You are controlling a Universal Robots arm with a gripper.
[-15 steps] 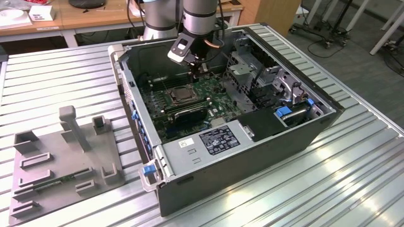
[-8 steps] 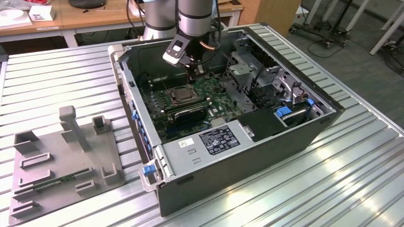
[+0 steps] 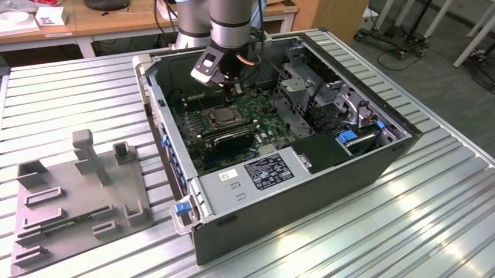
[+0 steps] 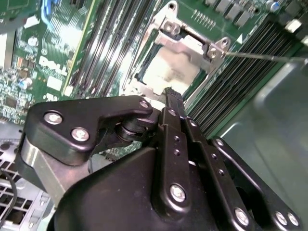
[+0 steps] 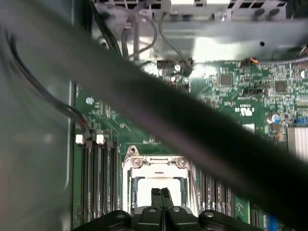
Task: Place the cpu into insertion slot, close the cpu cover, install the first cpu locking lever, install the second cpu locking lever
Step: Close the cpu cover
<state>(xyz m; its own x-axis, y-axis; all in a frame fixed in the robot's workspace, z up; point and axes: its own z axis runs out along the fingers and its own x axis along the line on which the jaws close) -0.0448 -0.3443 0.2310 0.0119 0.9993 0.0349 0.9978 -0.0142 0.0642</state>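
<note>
1. Cpu [image 4: 171, 70] sits in the insertion slot [image 3: 206, 119] near the middle of the green circuit board [image 5: 226, 96], cpu cover [image 5: 156, 161] lying flat over it.
2. I see my jaws clenched empty, poised over the cpu.

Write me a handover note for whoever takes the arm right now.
The gripper: fingers shut, holding nothing, tips right over the insertion slot.
The cpu: seated in the slot.
The cpu cover: looks lowered over it.
The locking lever: one thin rod sticks out free from the cover's corner, apparently unlatched.
Left: latching the levers, as far as shows.
</note>
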